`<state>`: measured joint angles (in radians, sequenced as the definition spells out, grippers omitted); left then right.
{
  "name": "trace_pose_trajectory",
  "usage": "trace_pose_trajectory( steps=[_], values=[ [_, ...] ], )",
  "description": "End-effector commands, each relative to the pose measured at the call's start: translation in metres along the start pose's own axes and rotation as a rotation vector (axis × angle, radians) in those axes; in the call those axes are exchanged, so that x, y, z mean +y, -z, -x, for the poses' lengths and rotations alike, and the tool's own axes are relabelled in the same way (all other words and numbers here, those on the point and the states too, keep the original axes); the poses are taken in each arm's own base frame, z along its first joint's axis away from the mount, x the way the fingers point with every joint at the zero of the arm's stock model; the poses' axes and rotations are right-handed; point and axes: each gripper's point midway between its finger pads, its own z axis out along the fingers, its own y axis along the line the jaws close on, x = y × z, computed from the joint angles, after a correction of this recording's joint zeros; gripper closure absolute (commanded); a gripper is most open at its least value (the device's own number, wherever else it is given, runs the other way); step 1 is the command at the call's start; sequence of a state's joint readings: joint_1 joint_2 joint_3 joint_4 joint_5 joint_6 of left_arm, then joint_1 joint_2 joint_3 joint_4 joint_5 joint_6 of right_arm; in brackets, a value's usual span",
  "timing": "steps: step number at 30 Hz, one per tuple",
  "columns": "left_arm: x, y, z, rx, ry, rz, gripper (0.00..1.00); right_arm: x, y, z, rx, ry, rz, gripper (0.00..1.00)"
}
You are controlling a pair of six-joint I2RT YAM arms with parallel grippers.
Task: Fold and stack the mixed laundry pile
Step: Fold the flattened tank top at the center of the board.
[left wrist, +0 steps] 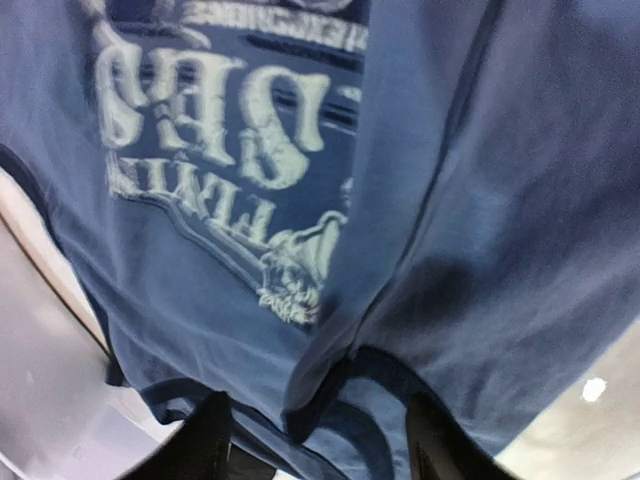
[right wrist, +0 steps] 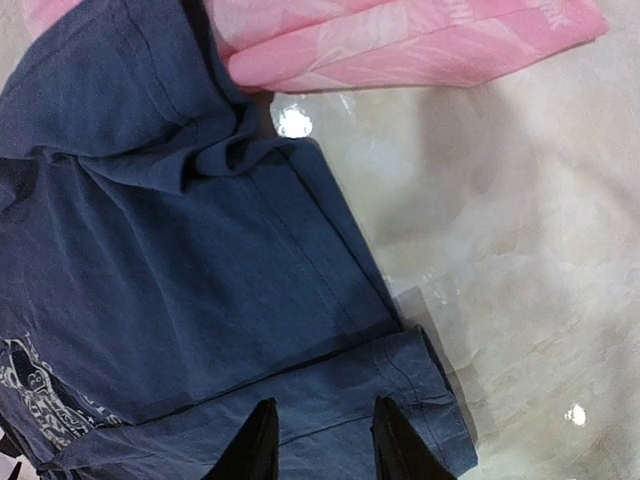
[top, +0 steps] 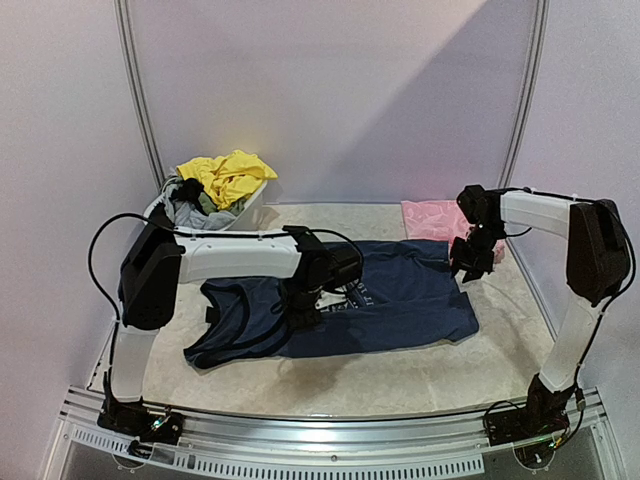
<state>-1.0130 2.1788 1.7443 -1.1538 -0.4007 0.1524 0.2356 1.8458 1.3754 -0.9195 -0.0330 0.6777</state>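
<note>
Top external view, nearest first: counter [top: 400, 375] along the bottom of the frame, then navy tank top [top: 400, 300] partly folded across the centre, straps toward lower left, hem toward the right. Low over its printed chest, left claw [top: 303, 315]; over the upper-right hem corner, right claw [top: 468, 268].

Left wrist view: fingers [left wrist: 212, 440] parted, white lettering [left wrist: 200, 110] just beyond, a soft ridge of cloth running up between them, nothing pinched. Right wrist view: fingers [right wrist: 255, 440] parted above a doubled-over hem corner, gripping nothing.

Judged light, limp and thin; sure to sag and crease, unlikely to slip once pinched. Best taken at seamed edges, hem corners or strap tops, one claw each.

Farther back, pink patterned piece [top: 435, 218] folded at upper right, against the tank top's far edge. Yellow piece [top: 232, 175] and grey piece [top: 200, 215] heaped in white tub [top: 255, 200] at upper left.
</note>
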Motion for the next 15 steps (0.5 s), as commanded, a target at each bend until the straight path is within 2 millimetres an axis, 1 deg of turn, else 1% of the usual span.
trace_pose_trajectory(
  steps=[1,2,3,5,7,8,9,10,11,12,13,14,15],
  values=[
    [0.024,0.045,-0.001,-0.101,0.201,-0.005,0.05,-0.008,0.043,0.006,-0.046,-0.030,0.061,0.64],
    [0.024,0.049,-0.005,-0.106,0.246,-0.016,0.01,-0.012,0.047,0.003,-0.041,-0.034,0.061,0.63],
    [0.023,0.055,-0.008,-0.116,0.288,-0.029,0.01,-0.015,0.051,-0.002,-0.036,-0.038,0.060,0.62],
    [0.019,0.058,-0.022,-0.114,0.368,-0.052,0.00,-0.024,0.053,-0.016,-0.016,-0.049,0.059,0.61],
    [0.014,0.061,-0.037,-0.116,0.467,-0.083,0.00,-0.032,0.047,-0.037,0.026,-0.078,0.066,0.61],
    [0.010,0.060,-0.047,-0.115,0.522,-0.102,0.00,-0.036,0.048,-0.047,0.034,-0.091,0.079,0.60],
    [0.007,0.060,-0.056,-0.113,0.591,-0.122,0.00,-0.041,0.043,-0.057,0.055,-0.109,0.083,0.60],
    [0.003,0.056,-0.068,-0.101,0.657,-0.134,0.00,-0.047,0.038,-0.070,0.075,-0.124,0.086,0.60],
    [0.000,0.052,-0.082,-0.090,0.735,-0.138,0.00,-0.049,0.037,-0.077,0.087,-0.151,0.098,0.59],
    [-0.003,0.046,-0.096,-0.077,0.802,-0.144,0.00,-0.053,0.033,-0.088,0.099,-0.167,0.116,0.59],
    [-0.008,0.042,-0.110,-0.068,0.860,-0.161,0.01,-0.054,0.030,-0.096,0.110,-0.190,0.139,0.59],
    [-0.010,0.042,-0.122,-0.081,0.919,-0.183,0.00,-0.055,0.025,-0.104,0.132,-0.220,0.158,0.59],
    [-0.015,0.036,-0.133,-0.072,0.960,-0.204,0.00,-0.054,0.022,-0.109,0.137,-0.237,0.187,0.59]
  ],
)
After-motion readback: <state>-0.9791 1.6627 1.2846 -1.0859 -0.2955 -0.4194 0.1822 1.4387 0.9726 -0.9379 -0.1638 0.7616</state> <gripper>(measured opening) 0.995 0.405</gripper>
